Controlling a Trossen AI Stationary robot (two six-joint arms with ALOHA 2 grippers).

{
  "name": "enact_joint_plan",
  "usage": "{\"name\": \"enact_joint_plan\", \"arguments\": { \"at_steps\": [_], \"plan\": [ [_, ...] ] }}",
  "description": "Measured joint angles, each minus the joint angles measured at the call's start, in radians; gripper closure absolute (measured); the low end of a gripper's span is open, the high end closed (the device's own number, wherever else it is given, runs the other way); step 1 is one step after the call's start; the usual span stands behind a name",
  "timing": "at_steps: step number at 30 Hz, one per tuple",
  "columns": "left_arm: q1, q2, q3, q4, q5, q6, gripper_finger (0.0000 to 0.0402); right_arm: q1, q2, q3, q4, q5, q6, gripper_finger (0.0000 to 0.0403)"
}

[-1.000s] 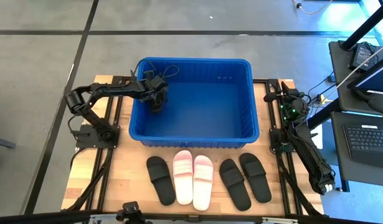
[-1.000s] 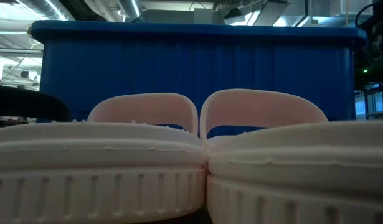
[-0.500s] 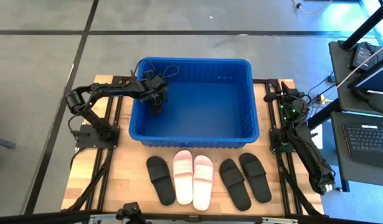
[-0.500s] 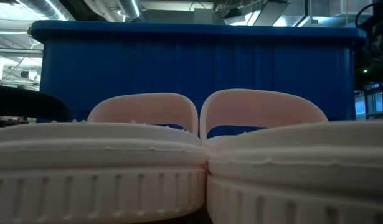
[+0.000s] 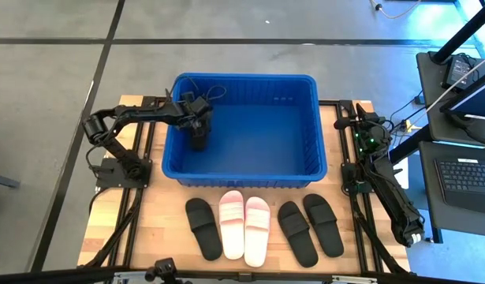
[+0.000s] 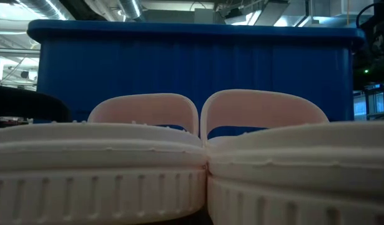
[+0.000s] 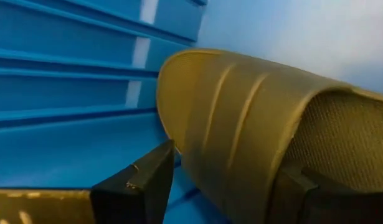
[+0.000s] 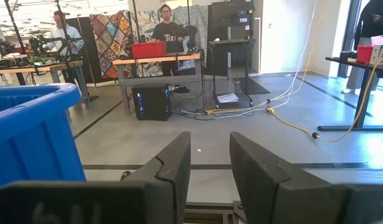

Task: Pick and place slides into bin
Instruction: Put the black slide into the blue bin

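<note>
My left gripper (image 5: 199, 126) reaches down into the blue bin (image 5: 305, 170) near its left wall and is open. In the left wrist view a black slide (image 7: 241, 124) fills the space between the spread fingers, close beside the bin's ribbed wall; in the high view it is the dark shape (image 5: 199, 143) under the gripper. On the table in front of the bin lie two pale slides (image 5: 244, 226) and three black slides (image 5: 203, 227) (image 5: 296, 232) (image 5: 323, 223), soles down. My right gripper (image 8: 207, 162) waits open at the table's right edge, holding nothing. My left gripper stands from above with one finger (image 7: 141, 180) on each side of the slide's strap end (image 7: 228, 143). A sliver of blue shows between that finger and the slide. At the other finger (image 7: 316, 199) I cannot tell whether it touches.
The two pale slides (image 6: 98, 169) (image 6: 298, 169) fill the low view, with the bin's near wall (image 6: 192, 62) behind them. The rest of the bin's floor (image 5: 266, 134) is bare. A desk with a laptop (image 5: 467, 177) stands right of the table. People stand far back in the room (image 8: 166, 25).
In the high view the dark slide under my left gripper now reaches a little farther toward the bin's near wall than a second ago.
</note>
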Motion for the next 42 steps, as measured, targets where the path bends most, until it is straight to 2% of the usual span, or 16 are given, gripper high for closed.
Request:
{"name": "enact_joint_plan", "arguments": {
  "at_steps": [8,13,26,30,34,37,42],
  "plan": [
    [-0.007,0.0,0.001,-0.042,0.025,-0.015,0.0209,0.0,0.0,0.0,0.0,0.0,0.0,0.0289],
    [-0.007,0.0,0.063,-0.153,0.051,-0.028,0.0209,0.0,0.0,0.0,0.0,0.0,0.0,0.0289],
    [-0.01,0.0,0.39,-0.569,0.52,-0.224,0.0211,0.0,0.0,0.0,0.0,0.0,0.0,0.0289],
    [-0.039,0.0,0.518,-0.636,0.578,-0.343,0.0211,0.0,0.0,0.0,0.0,0.0,0.0,0.0289],
    [-0.107,-0.013,0.651,-0.689,0.66,-0.366,0.0211,0.0,0.0,0.0,0.0,0.0,0.0,0.0289],
    [-0.192,-0.034,0.746,-0.682,0.651,-0.423,0.0211,0.0,0.0,0.0,0.0,0.0,0.0,0.0289],
    [-0.409,-0.05,0.891,-0.679,0.503,-0.495,0.0211,0.0,0.0,0.0,0.0,0.0,0.013,0.0289]
  ]
}}
